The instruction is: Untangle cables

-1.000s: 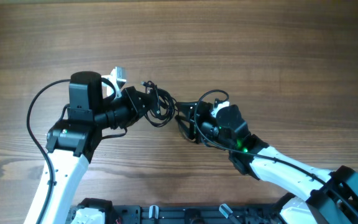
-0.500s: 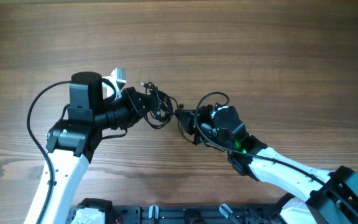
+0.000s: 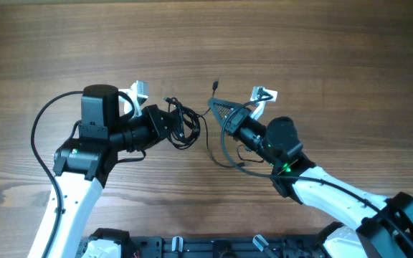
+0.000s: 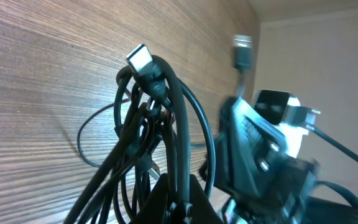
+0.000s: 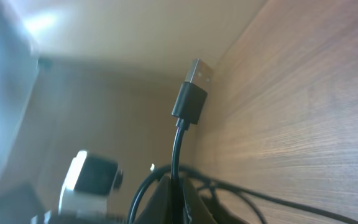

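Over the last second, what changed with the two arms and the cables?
The right gripper, shut on one cable, swung away from the bundle toward the table's far side and turned at the wrist. This drew that cable's plug clear of the bundle. The left gripper stayed where it was, still clamped on the bundle.

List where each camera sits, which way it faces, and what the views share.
Overhead: above the table, looking straight down; both arms show, with the left gripper and right gripper.
Left wrist: on the left arm, looking along its fingers at the clamped cable bundle, with the right arm behind it.
Right wrist: on the right arm, looking along its fingers at the single cable it holds and its USB plug.
Shared: that USB plug appears in all three views.
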`<state>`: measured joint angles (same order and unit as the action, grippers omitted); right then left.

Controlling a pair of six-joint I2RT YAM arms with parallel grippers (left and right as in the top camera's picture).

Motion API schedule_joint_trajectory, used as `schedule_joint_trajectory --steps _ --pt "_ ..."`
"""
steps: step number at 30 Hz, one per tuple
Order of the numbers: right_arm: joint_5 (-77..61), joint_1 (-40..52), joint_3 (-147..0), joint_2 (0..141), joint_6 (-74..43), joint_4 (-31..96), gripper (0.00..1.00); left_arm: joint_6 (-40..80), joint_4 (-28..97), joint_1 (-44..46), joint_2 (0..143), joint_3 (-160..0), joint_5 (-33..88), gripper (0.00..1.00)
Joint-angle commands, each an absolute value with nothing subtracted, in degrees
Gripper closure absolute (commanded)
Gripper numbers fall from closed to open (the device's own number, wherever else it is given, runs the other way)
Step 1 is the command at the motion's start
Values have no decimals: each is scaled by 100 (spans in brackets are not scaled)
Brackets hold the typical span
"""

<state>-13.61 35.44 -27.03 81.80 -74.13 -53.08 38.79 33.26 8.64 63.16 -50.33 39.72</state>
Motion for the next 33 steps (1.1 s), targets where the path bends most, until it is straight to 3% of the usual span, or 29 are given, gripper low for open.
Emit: schedule_joint_trajectory --steps 1,9,19,26,27,28,29,33 --pt "-1872 3717 -2731 8114 -6337 -5179 95 3780 3275 891 6355 -5140 3911 96" --pt "-1308 4412 -2733 8114 -5087 -4716 95 4504 3006 1094 6657 -5140 3938 96" --pt "-1695 4445 -2733 8114 -4316 -3743 95 4532 1820 1603 6718 -5140 4250 96" --pt "-1999 4351 -2733 8114 -4049 -3938 95 4528 1949 1684 6731 -5140 4431 96" --pt "-2005 4294 -2733 8114 -4064 -3927 92 4530 1953 1682 6729 -5140 4431 96" --pt "-2075 4185 -2733 8114 -4115 -3848 76 4558 1951 1610 6729 -5140 4431 96" --pt "-2134 4132 -2733 8108 -4165 -3798 69 4580 1953 1566 6729 -5140 4431 96" --pt "-2729 3785 -2733 8009 -4261 -3664 60 4969 1951 1343 6729 -5140 4427 96"
